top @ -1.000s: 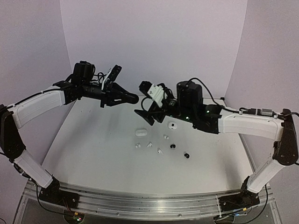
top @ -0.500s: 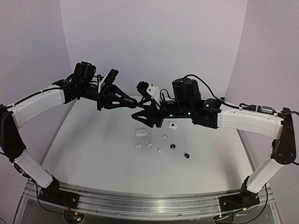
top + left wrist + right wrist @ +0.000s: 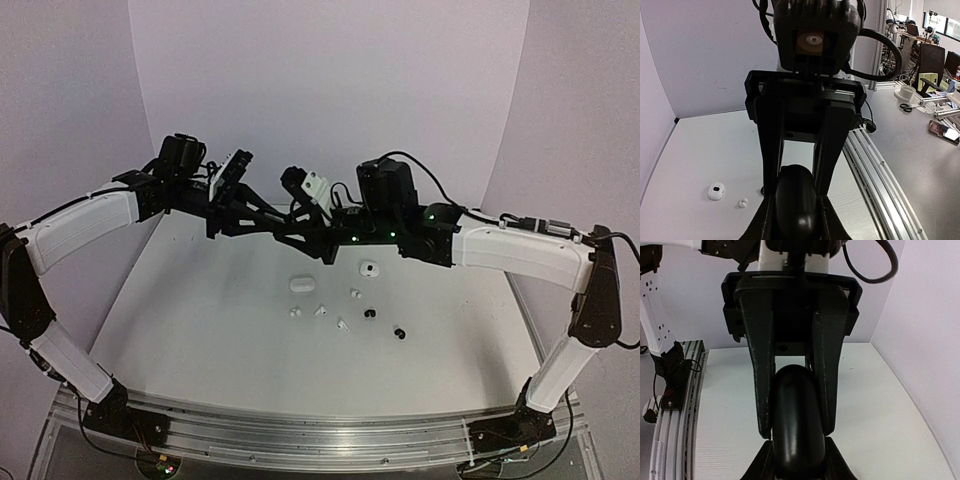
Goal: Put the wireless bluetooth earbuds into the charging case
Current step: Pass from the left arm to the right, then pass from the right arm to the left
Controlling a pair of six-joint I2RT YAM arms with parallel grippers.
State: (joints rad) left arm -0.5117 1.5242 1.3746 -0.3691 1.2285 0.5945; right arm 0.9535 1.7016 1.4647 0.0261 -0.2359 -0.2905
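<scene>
A black charging case [image 3: 796, 200] hangs in the air above the table's back, gripped from both ends. My left gripper [image 3: 796, 222] is shut on it, and my right gripper [image 3: 797, 460] is closed against its other end [image 3: 796, 415]. In the top view the two grippers [image 3: 283, 222] [image 3: 293, 232] meet nose to nose and hide the case. On the table lie white earbuds [image 3: 295, 312] [image 3: 320, 310] [image 3: 343, 323] and black earbuds [image 3: 370, 313] [image 3: 400, 332]. One white bud [image 3: 742, 203] also shows in the left wrist view.
Two white cases [image 3: 300, 283] [image 3: 369, 269] sit on the white table [image 3: 200, 330] behind the buds; one [image 3: 716, 191] shows in the left wrist view. A fourth white bud [image 3: 355, 294] lies between them. Pale walls ring the table.
My right gripper has swung left to meet the left gripper and has closed its fingers around the black case. The left arm has barely moved.
</scene>
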